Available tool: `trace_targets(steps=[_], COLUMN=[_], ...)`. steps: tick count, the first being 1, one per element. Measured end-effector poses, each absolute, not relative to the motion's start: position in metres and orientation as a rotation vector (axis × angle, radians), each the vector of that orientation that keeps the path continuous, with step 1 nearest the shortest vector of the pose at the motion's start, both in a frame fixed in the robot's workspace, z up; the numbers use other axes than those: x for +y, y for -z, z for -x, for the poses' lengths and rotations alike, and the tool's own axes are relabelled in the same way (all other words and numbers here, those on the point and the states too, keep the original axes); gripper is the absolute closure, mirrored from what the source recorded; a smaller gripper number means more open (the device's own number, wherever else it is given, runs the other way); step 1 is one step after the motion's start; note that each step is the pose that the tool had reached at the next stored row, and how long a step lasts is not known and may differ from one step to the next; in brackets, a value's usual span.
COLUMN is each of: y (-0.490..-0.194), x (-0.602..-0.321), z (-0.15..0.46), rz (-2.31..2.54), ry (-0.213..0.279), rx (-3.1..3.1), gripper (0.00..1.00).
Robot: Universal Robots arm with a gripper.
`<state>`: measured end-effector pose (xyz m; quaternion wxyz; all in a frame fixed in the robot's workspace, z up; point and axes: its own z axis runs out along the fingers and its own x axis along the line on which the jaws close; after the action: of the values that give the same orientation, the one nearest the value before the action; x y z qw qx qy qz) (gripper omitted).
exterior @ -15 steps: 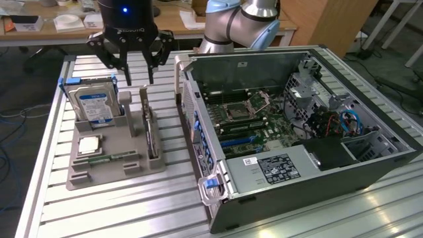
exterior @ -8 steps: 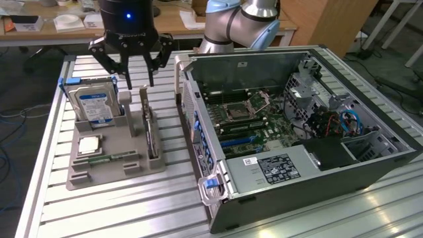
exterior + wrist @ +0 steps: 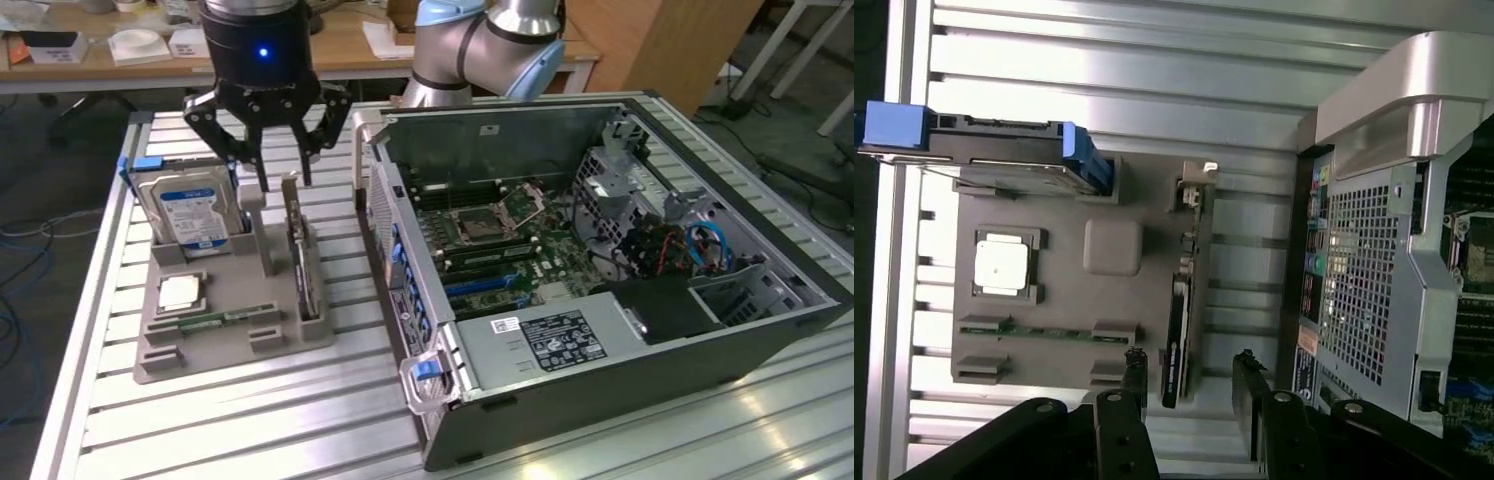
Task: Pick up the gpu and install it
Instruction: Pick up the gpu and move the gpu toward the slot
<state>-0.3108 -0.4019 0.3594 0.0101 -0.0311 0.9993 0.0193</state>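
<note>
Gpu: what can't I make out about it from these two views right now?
- Exterior view: the gpu stands edge-on, so its board face is unseen, and its lower edge is sunk in the tray slot.
- Wrist view: also edge-on. How far the open gripper sits above it cannot be judged from straight overhead.

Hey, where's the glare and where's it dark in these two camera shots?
Exterior view: light glares off the aluminium table beside the computer case. Wrist view: the case handle and the processor wash out white, while the gpu reads as a dark strip standing on edge in the grey tray.
</note>
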Motion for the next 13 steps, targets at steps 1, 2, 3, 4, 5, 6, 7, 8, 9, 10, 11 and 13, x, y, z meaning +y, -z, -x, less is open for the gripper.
trace_targets(steps=[1, 2, 3, 4, 5, 6, 7, 8, 9, 10, 11, 13], y=[-0.358, -0.356, -0.354, -0.352, -0.35, -0.349, -0.347, -0.345, -0.343, -0.341, -0.339, -0.336], x=[-0.402, -0.402, -0.402, -0.402, -0.402, -0.402, -0.402, -0.403, -0.403, -0.403, -0.403, -0.403], z=[0.311, 0.311, 0.311, 0.311, 0.311, 0.311, 0.311, 0.311, 0.311, 0.311, 0.311, 0.311], rz=[0.099, 0.1, 0.101, 0.101, 0.101, 0.101, 0.101, 0.101, 0.101, 0.101, 0.101, 0.101], ry=[-0.06, -0.058, -0.057, -0.056, -0.056, -0.056, -0.056, -0.056, -0.056, -0.056, -0.056, -0.056], rx=[3.119, 3.119, 3.119, 3.12, 3.12, 3.12, 3.12, 3.12, 3.119, 3.119, 3.12, 3.12], gripper=[0.53, 0.53, 0.53, 0.53, 0.53, 0.53, 0.53, 0.53, 0.53, 0.53, 0.53, 0.53])
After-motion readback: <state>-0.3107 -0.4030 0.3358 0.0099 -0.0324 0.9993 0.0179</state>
